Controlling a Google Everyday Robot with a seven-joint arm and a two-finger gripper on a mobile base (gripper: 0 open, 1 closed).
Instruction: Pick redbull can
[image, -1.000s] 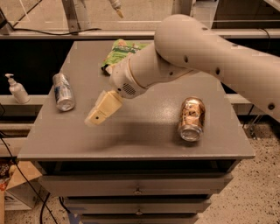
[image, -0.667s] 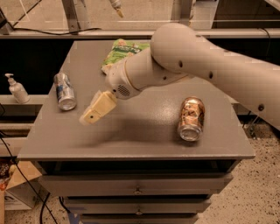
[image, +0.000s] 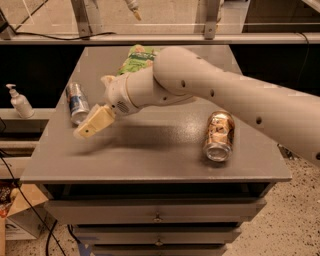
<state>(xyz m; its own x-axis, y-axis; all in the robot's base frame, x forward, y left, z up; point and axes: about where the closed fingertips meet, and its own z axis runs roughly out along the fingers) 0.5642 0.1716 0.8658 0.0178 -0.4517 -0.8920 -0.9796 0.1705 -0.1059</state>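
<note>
The redbull can (image: 77, 102), slim and silver with blue patches, lies on its side near the left edge of the grey table (image: 150, 155). My gripper (image: 85, 131) hangs over the table's left part, just right of and in front of the can, its cream fingers (image: 95, 122) pointing down-left. It holds nothing that I can see. The white arm reaches in from the right across the table.
A wider gold-brown patterned can (image: 219, 136) lies on its side at the right. A green snack bag (image: 136, 58) lies at the back, partly behind the arm. A white pump bottle (image: 20, 102) stands on a shelf left of the table. Drawers sit below the tabletop.
The gripper has moved left, toward the redbull can and the table's left edge. The redbull can has shifted slightly right; the other can and the bag have not moved.
</note>
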